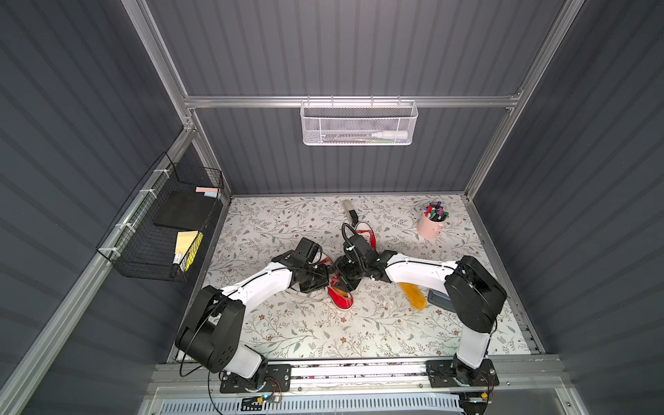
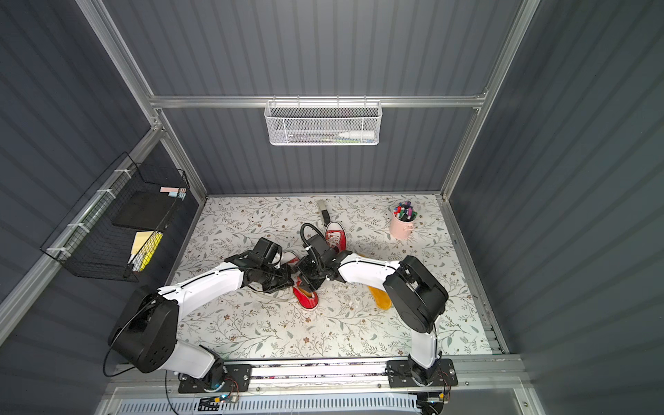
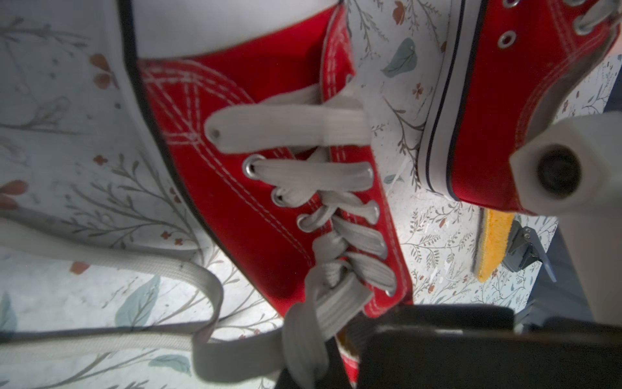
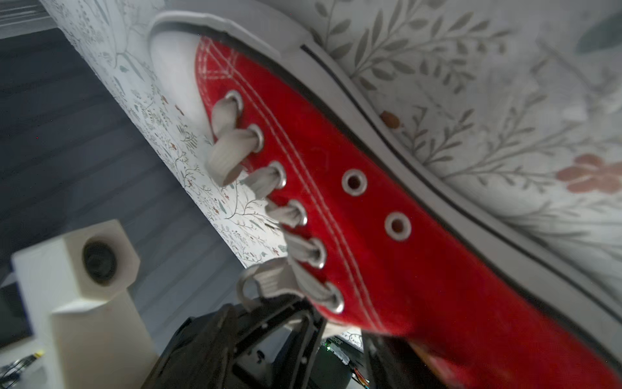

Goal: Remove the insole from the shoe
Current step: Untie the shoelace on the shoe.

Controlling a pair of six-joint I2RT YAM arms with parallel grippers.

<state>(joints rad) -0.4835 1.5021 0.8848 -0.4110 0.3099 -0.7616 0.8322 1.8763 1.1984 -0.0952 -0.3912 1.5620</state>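
1. Lying on the floral table (image 1: 287, 334), the red shoe (image 1: 340, 295) sits mid-table under both grippers, heel end toward the robot base, white toe cap pointing away; laces (image 3: 303, 128) slack, one loose end trailing on the table
2. left gripper (image 1: 318, 278) is down at the shoe's opening, jaws fully closed; the left wrist view shows a yellow sliver (image 3: 346, 338) right beside its dark fingers (image 3: 437, 353), cannot tell whether it is pinched
3. right gripper (image 1: 346, 278) is at the same opening from the opposite side; jaws blurred at the edge of the right wrist view and hidden in both top views, they stand part open, cannot tell whether they grip the canvas
4. yellow insole (image 1: 413, 295) lies on the table outside any shoe, to the robot's right of the shoe, near the right arm's elbow, just beside a dark grey object (image 1: 439, 300)
5. second red shoe (image 1: 367, 234) farther back, partly hidden by the right wrist; pink cup of markers (image 1: 430, 225) near the far right corner, well apart
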